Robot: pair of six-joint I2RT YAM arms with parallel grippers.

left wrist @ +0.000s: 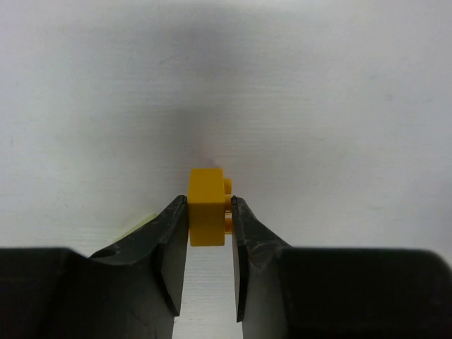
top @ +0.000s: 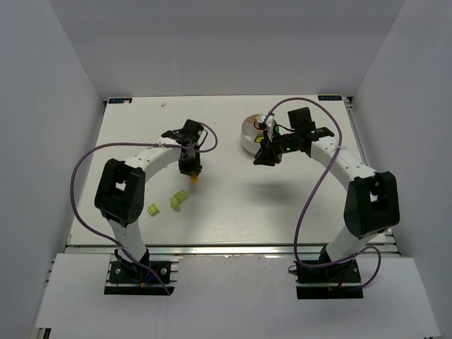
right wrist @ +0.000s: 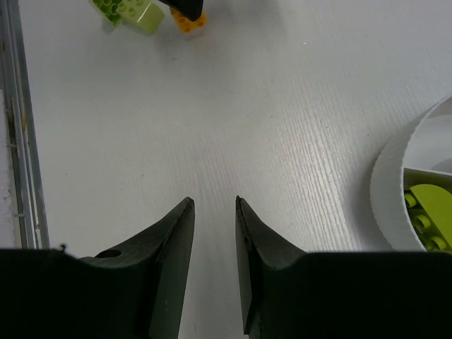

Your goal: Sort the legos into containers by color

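Studs (left wrist: pixel 227 185) on the orange-yellow brick (left wrist: pixel 207 212) show in the left wrist view, where they stick out sideways against one finger. The left gripper (left wrist: pixel 210 203) is squeezed on this brick, one finger on the plain side and the other on the studs. The brick pokes out past the fingertips. In the top view the same brick is only a small orange dot under the gripper tip.

The right wrist view shows the right gripper (right wrist: pixel 214 203) with its fingers apart and only bare table (right wrist: pixel 282 106) between them. The white dish (right wrist: pixel 388 191) sits just beside it, on its right, with a lime brick (right wrist: pixel 429 205) in one section. Three more lime bricks (top: pixel 176 201) lie a little way from the left gripper, toward the arm bases.
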